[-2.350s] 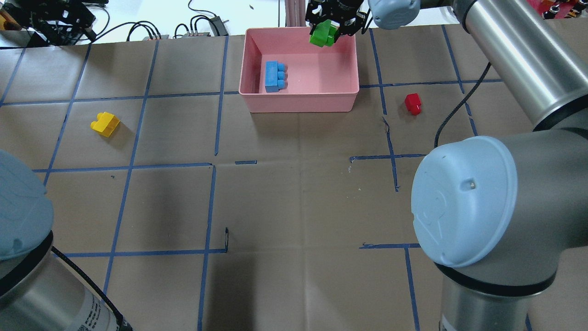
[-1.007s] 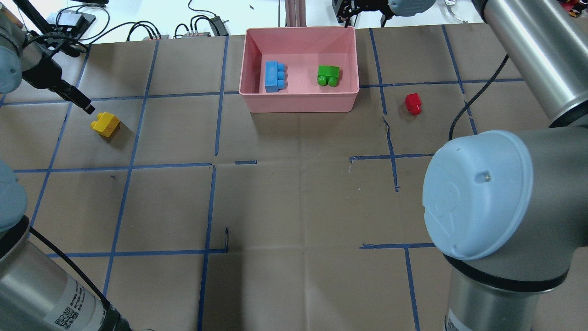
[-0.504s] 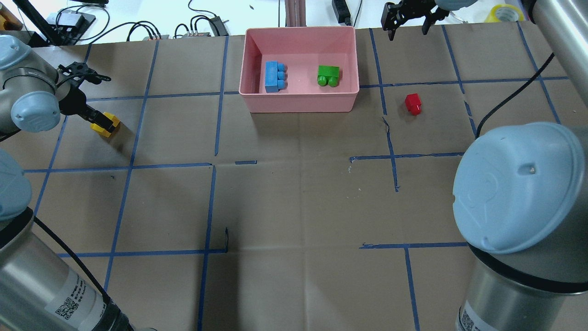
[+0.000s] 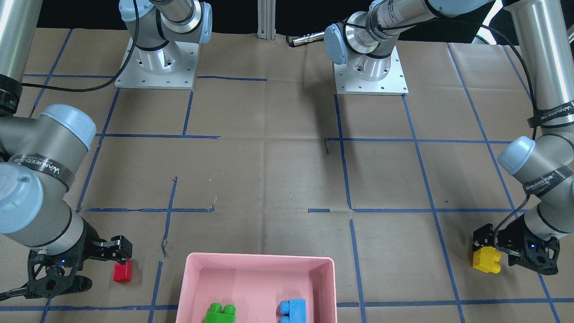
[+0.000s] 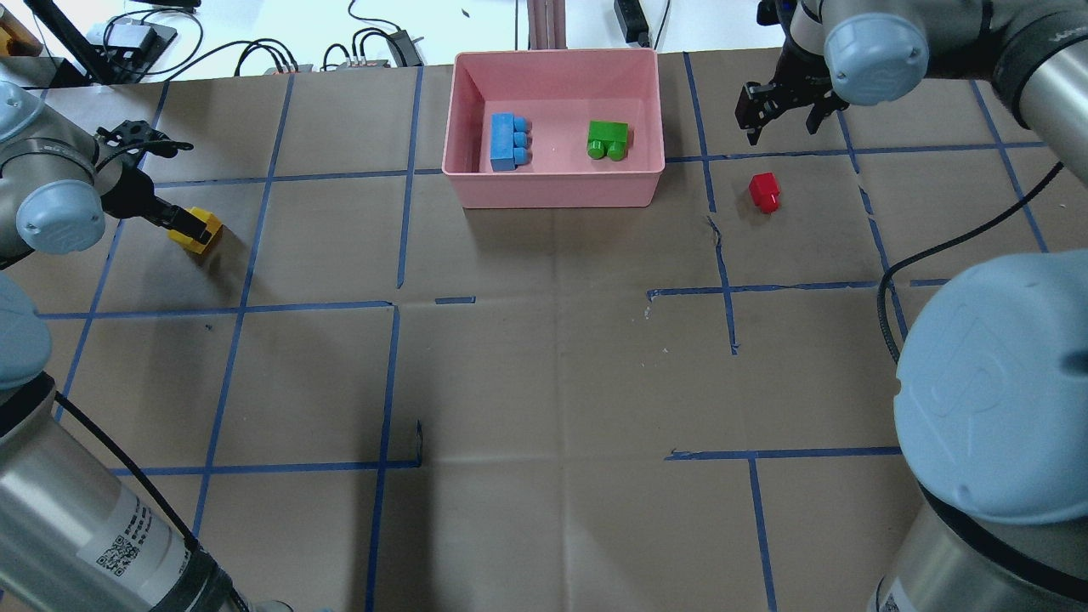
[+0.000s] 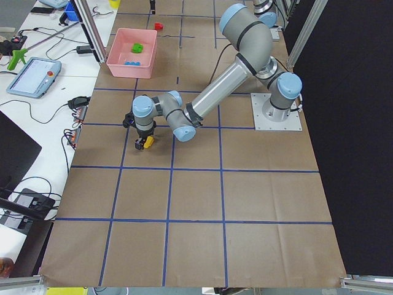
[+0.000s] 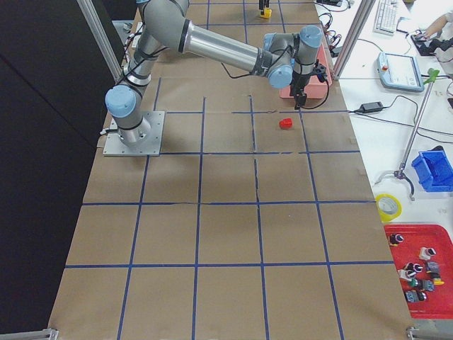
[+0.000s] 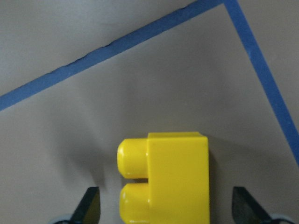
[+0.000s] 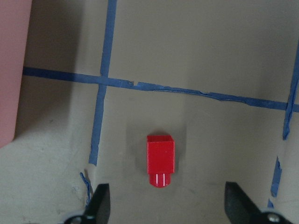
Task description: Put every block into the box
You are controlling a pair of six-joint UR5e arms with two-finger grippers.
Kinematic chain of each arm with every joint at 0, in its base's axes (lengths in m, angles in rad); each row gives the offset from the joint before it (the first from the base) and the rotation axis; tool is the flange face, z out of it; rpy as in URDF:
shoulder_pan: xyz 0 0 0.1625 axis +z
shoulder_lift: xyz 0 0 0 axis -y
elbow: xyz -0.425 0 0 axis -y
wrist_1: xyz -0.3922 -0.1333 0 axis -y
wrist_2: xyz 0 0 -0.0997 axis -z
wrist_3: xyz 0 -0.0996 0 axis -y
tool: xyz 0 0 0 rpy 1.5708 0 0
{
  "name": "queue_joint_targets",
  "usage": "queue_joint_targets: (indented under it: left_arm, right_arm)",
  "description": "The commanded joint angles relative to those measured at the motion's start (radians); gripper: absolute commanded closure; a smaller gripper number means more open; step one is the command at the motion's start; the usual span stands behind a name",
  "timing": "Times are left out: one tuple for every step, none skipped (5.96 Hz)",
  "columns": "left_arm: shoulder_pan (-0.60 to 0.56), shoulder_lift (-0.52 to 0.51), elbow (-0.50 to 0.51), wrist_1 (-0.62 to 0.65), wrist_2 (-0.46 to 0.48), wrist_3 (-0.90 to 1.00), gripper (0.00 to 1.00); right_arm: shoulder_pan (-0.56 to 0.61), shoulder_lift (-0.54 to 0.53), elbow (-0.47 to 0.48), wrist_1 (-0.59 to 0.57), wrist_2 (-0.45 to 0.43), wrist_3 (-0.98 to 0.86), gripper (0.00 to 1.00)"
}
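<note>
Right now the step in hand is the pick of the yellow stepped brick (image 8: pixel 177 177), which lies on its side on the desk (image 5: pixel 552 365), well to the left of the pink box (image 5: pixel 552 200). The left claw (image 5: pixel 189 223) is down around it with its jaws apart: in the left wrist view one fingertip (image 8: pixel 91 205) shows on each side of the brick, neither touching it.

To do this well, I judge the claw should sink a little lower before it closes. One finger will meet the rounded stud ends and the other the flat base, so an even, centred squeeze matters or the brick may twist or pop out. A straight lift should follow, high enough to pass over the box wall.

The right claw (image 5: pixel 782 121) hangs above the desk, jaws apart and holding nothing. The small red single-stud brick (image 9: pixel 161 158) lies ahead of its fingertips and just right of the box. It likely needs to shift over the brick before it descends.

Counted:
- Bricks: four in all, one of each colour.
- In the box: two, the light blue three-stud brick (image 5: pixel 507 142) and the green brick (image 5: pixel 608 140), lying apart.
- On the desk: two, the yellow and the red.
- Boxes: one.
- Claws: two.
</note>
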State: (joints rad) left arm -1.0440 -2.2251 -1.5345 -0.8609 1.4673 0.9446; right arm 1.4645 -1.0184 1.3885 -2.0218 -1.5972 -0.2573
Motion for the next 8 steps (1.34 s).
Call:
queue_joint_targets:
  left_arm:
    - [0.001, -0.004, 0.010, 0.000, -0.002, 0.000, 0.03]
    - [-0.001, -0.005, 0.011, 0.000, -0.002, -0.001, 0.03]
    - [-0.002, -0.014, 0.013, 0.002, -0.004, -0.003, 0.03]
    - [-0.001, -0.019, 0.013, 0.002, -0.034, -0.003, 0.03]
    - [-0.001, -0.019, 0.011, 0.002, -0.035, -0.004, 0.10]
    - [-0.001, -0.019, 0.013, 0.002, -0.033, -0.003, 0.25]
    - [-0.001, -0.019, 0.013, 0.002, -0.033, -0.003, 0.38]
    - [-0.001, -0.019, 0.016, 0.002, -0.033, -0.003, 0.53]
  right_arm:
    - [-0.019, 0.001, 0.105, -0.122, 0.013, -0.028, 0.11]
    - [-0.020, 0.011, 0.147, -0.197, 0.013, -0.028, 0.11]
    - [-0.021, 0.018, 0.190, -0.297, 0.029, -0.027, 0.10]
    - [-0.020, 0.050, 0.181, -0.345, 0.063, -0.025, 0.08]
    - [-0.020, 0.070, 0.176, -0.371, 0.063, -0.023, 0.08]
    - [-0.020, 0.073, 0.178, -0.386, 0.063, -0.023, 0.08]
    - [-0.020, 0.086, 0.187, -0.390, 0.063, -0.025, 0.09]
    - [-0.020, 0.090, 0.196, -0.397, 0.063, -0.027, 0.09]
